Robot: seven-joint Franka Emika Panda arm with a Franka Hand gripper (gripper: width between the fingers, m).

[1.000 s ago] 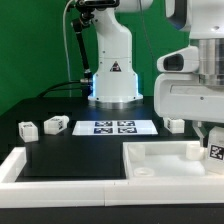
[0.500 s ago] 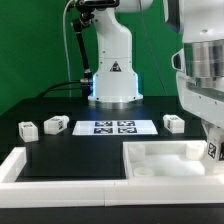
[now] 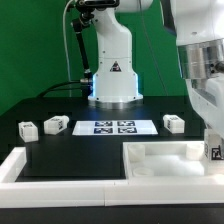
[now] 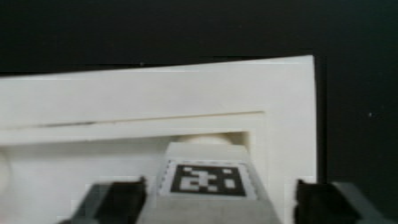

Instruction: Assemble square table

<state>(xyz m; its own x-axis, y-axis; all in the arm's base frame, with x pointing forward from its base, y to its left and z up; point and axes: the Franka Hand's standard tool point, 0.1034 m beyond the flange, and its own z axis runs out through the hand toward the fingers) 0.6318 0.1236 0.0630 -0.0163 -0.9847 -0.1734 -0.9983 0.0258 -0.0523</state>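
One leg point(image 4: 206, 178) stands at the square top's point(image 4: 107, 100) corner between fingers point(image 4: 118, 202) closed on it; best let go, then rise straight up without nudging it.

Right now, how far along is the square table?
Done: nothing clearly fastened. In hand: one leg stands at a corner of the table top, jaws closed on its sides, gripping it; seated or not, can't tell. Left: three loose legs on the black surface, two at the exterior view's left, one by the marker board's right end.
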